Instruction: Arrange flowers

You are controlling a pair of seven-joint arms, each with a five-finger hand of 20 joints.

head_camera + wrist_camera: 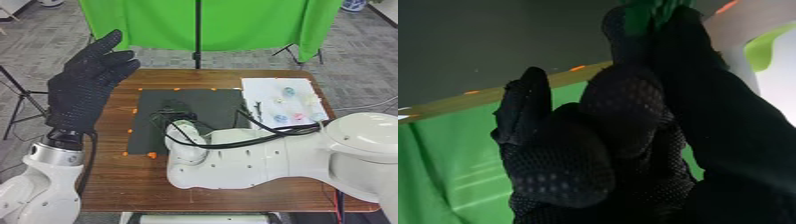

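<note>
Pinches a green stem-like piece (664,7) with the right hand (182,116), low over the black mat (147,142) on the brown table (115,182). Grips it, in the right wrist view, between the thumb and a fingertip of the right hand (620,115), with part of it poking out past the tips and part squeezed in the gap. Bends the other fingers in toward the palm. Cannot tell whether it touches the mat.

Has loose flower heads, blue (289,92), pink (299,116) and pale (313,100), lying on the white sheet (258,87), to the right of the mat and well apart from the right hand. Extends the right arm (258,160) across the table in front of that sheet, close to the nearest blooms.

Holds the left hand (80,90) raised at the table's left edge, fingers straight and gripping nothing, well apart from both green piece and flower heads.
</note>
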